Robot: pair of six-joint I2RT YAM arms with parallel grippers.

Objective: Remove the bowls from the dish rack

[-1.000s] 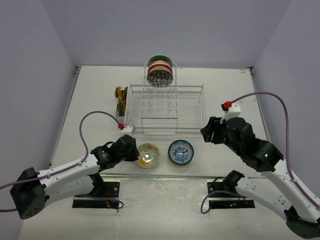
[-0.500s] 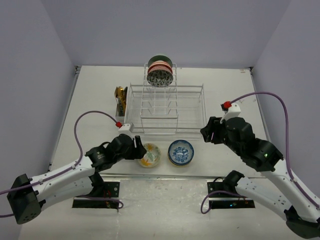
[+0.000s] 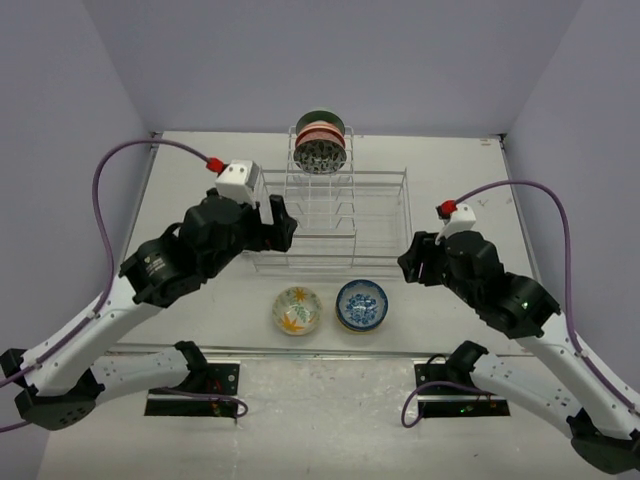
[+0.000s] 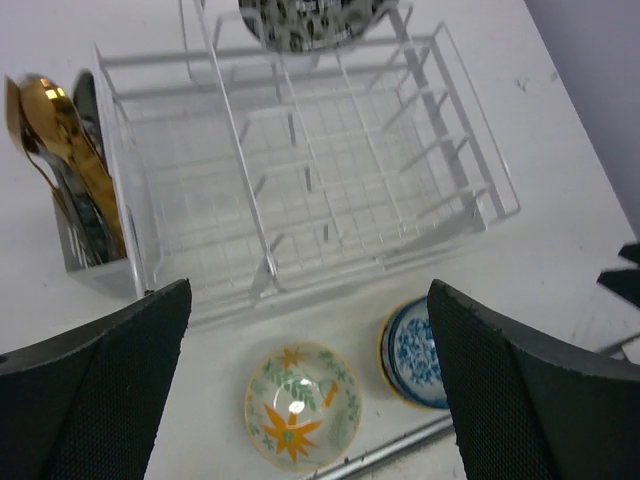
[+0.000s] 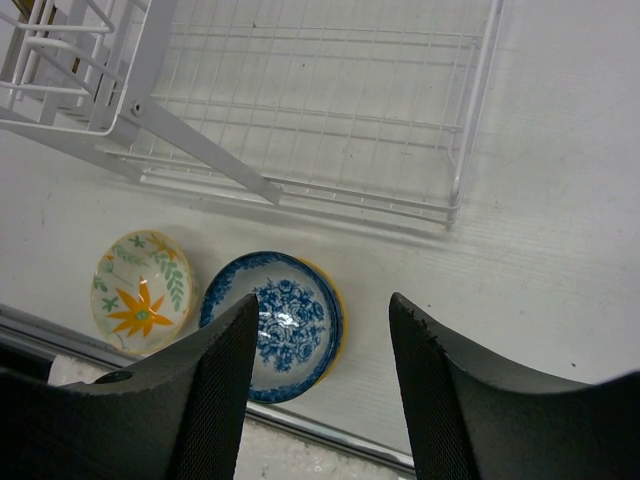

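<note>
Floral bowl (image 3: 297, 310) and blue-and-white bowl (image 3: 361, 305) set side by side on table (image 3: 200, 185), lower centre. Left gripper (image 3: 285, 228) spread wide, empty, up-left of them; right gripper (image 3: 412, 262) part-open, empty, right of blue-and-white bowl. Dish rack (image 3: 385, 228) behind; upright bowls (image 3: 320, 150) lodged at its upper end.

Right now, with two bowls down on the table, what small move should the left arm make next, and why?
Probably ease the open, empty left pincer forward over the dish rack toward the bowls standing at its far end; the flower bowl and blue bowl already sit on the table, so those are what remains.
</note>
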